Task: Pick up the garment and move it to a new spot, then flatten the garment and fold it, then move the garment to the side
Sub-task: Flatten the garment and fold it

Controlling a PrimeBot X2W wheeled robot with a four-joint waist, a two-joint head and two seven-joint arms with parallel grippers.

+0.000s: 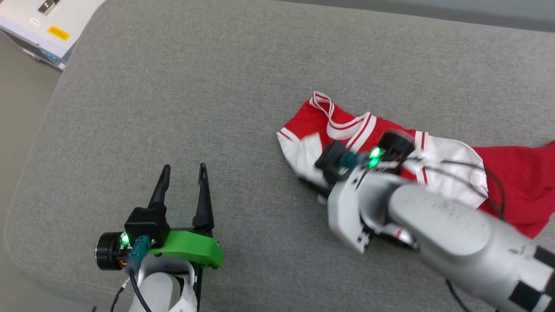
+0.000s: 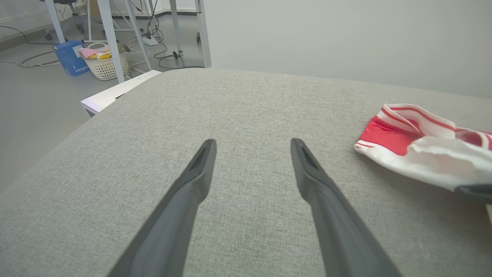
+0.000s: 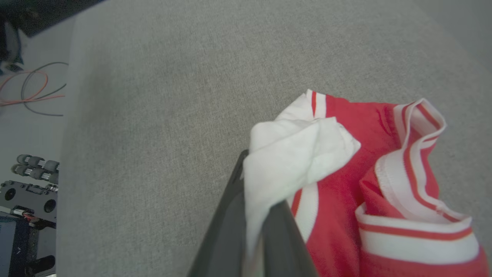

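**Pick-up step: right side has the sleeve, release comes next**

You're right at the first step, the pick-up. Your right end effector (image 3: pixel 253 192) is pinched tight on a bunch of the white sleeve (image 3: pixel 296 154) at the left end of the shirt (image 1: pixel 451 171). The shirt lies crumpled on the right part of the grey padded surface (image 1: pixel 217 86), striped collar trim sticking up, nothing flat yet. Your left end effector (image 1: pixel 183 173) is spread wide with nothing in it, hovering over bare grey fabric well apart from the shirt.

I'd say the next move is opening the right end effector to let go of the sleeve. A one-sleeve grip would probably let the rest dangle and drag, and that thin bite could slip, so take it easy.
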